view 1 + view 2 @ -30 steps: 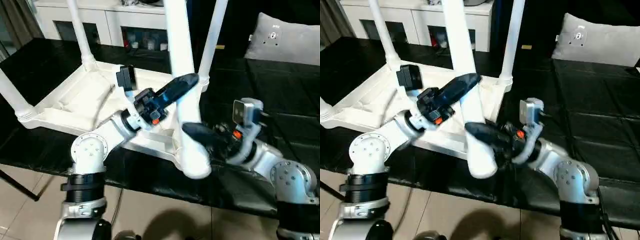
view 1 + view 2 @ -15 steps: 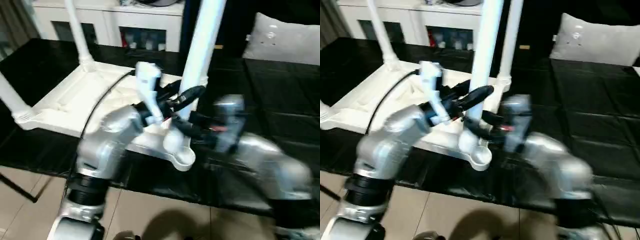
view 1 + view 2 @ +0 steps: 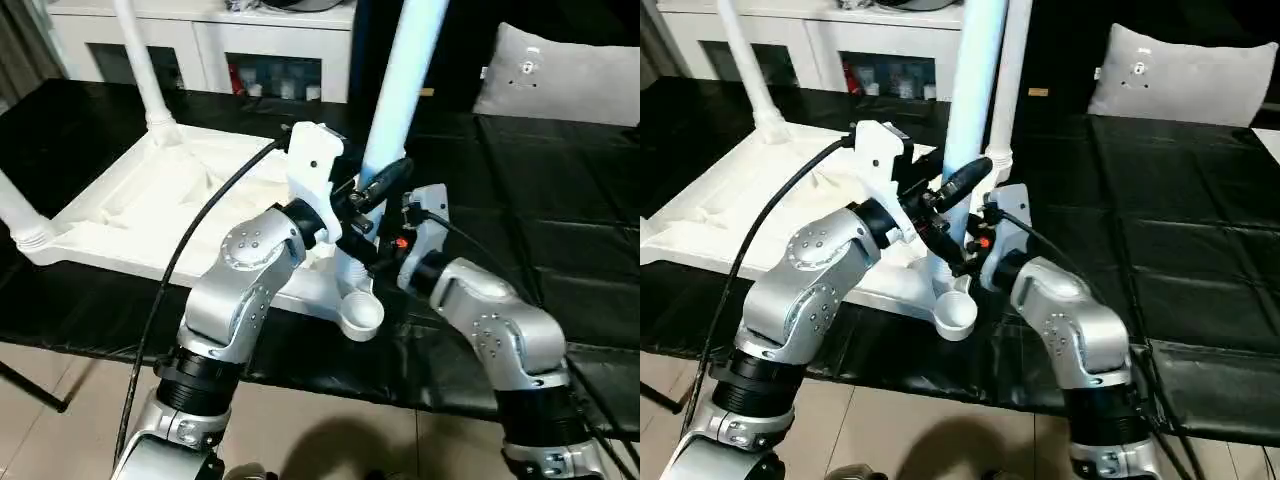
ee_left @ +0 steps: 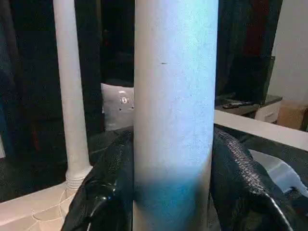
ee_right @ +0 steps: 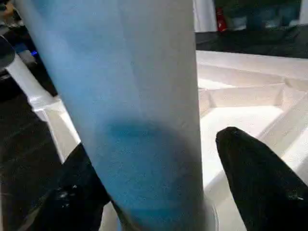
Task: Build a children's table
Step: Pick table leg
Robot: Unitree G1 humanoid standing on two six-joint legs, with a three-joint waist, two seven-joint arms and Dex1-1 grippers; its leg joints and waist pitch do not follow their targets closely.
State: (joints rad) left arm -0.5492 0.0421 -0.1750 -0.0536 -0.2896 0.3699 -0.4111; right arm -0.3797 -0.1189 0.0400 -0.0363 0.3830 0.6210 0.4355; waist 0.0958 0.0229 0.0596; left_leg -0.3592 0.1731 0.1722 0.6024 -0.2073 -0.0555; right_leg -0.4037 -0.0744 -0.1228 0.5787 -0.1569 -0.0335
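Note:
The white table top (image 3: 130, 210) lies upside down on a black surface, ribs facing up. Three legs stand in its corner sockets: back left (image 3: 140, 60), front left (image 3: 15, 205) and back right (image 3: 1010, 90). A fourth leg (image 3: 405, 90) stands nearly upright, its lower end just behind the open front-right socket (image 3: 361, 316). My left gripper (image 3: 378, 185) is shut on this leg, which sits between its black fingers (image 4: 103, 192). My right gripper (image 3: 365, 258) is closing on the same leg (image 5: 144, 96) lower down, a finger (image 5: 255, 183) on each side.
A white cabinet with glass doors (image 3: 230, 50) stands behind the black surface (image 3: 560, 220). A grey pillow (image 3: 560, 70) lies at the back right. A black cable (image 3: 190, 240) runs along my left arm. The tiled floor (image 3: 330, 440) is below the front edge.
The held leg has swung from leaning toward the camera to nearly upright. Its lower end has come down by the front-right socket. Both arms have closed in around it, and the camera has shifted.

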